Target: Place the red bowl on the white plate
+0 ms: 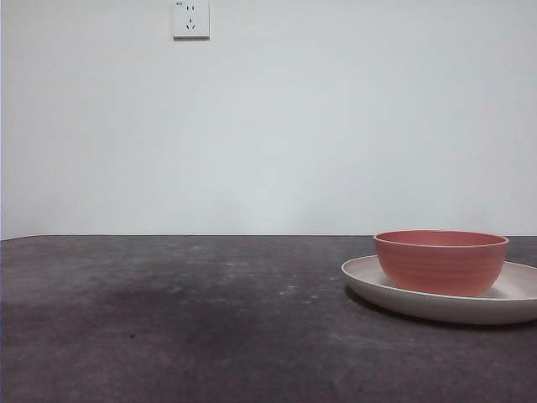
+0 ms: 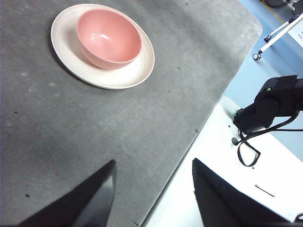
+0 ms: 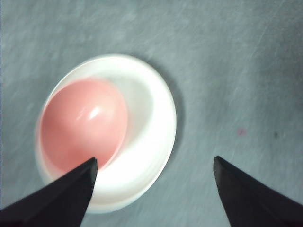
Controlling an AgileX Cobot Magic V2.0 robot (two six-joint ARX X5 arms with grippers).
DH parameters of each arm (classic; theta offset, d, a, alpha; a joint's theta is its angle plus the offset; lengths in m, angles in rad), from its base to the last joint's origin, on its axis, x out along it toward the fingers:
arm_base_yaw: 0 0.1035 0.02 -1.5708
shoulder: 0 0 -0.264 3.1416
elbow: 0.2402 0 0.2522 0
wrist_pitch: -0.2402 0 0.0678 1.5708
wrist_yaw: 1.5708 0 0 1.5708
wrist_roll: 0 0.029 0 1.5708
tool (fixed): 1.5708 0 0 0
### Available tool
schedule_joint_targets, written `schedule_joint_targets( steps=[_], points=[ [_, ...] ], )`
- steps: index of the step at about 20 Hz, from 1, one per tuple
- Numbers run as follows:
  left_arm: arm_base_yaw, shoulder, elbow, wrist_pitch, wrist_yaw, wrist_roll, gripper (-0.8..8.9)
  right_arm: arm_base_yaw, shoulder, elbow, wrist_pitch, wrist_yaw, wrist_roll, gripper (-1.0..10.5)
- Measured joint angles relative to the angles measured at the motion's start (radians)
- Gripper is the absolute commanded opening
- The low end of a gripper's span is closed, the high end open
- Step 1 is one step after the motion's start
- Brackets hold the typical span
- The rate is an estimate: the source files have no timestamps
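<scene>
**benchbot_dan:** So where's the red bowl (image 1: pixel 441 262) sitting?

**rig_watcher:** Right on the white plate (image 1: pixel 369 284), upright, at the right side of the dark grey table (image 1: pixel 185 319) in the front view. It's off-centre on the plate, pushed toward one rim. Matte salmon-pink, faint horizontal ridges round the outside, smooth and empty inside with a little shine at the bottom. Plate's plain cream, shallow, raised rim, way wider than the bowl.

**benchbot_dan:** Count?

**rig_watcher:** One bowl, one plate, two grippers. Plus one wall socket (image 1: pixel 190 18) up behind.

**benchbot_dan:** Grippers doing anything?

**rig_watcher:** Just the right one, it's moving. Right gripper (image 3: pixel 154 182) is above the plate, jaws spread wide, gripping nothing; that view's a bit blurry. Left gripper (image 2: pixel 154 182) is well off by the table's edge, jaws also apart and empty.
</scene>
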Motion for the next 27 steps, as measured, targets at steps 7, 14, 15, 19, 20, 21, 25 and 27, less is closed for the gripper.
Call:
schedule_joint_targets(
  steps=[7,14,15,19,20,21,25,27],
  points=[
    [0.0,0.0,0.0,0.0,0.0,0.001,2.57,-0.031,0.257,0.0,0.144,-0.117,0.0,3.4],
    [0.0,0.0,0.0,0.002,0.0,0.001,2.58,-0.024,0.443,-0.001,0.222,-0.141,-0.002,2.5],
    [0.0,0.0,0.0,0.004,0.0,0.001,2.58,-0.017,0.465,-0.001,0.231,-0.142,-0.002,2.5],
    [0.0,0.0,0.0,0.006,0.0,0.001,2.57,0.018,0.523,-0.002,0.26,-0.142,-0.006,2.4],
    [0.0,0.0,0.0,0.006,0.0,0.001,2.57,0.024,0.532,-0.002,0.269,-0.142,-0.007,2.1],
    [0.0,0.0,0.0,0.006,0.0,0.001,2.58,0.029,0.543,-0.002,0.274,-0.142,-0.008,1.9],
    [0.0,0.0,0.0,0.006,0.0,0.001,2.57,0.034,0.562,-0.002,0.297,-0.141,-0.008,0.5],
    [0.0,0.0,0.0,0.006,0.0,0.001,2.58,0.033,0.562,-0.002,0.299,-0.131,-0.008,0.1]
  ],
)
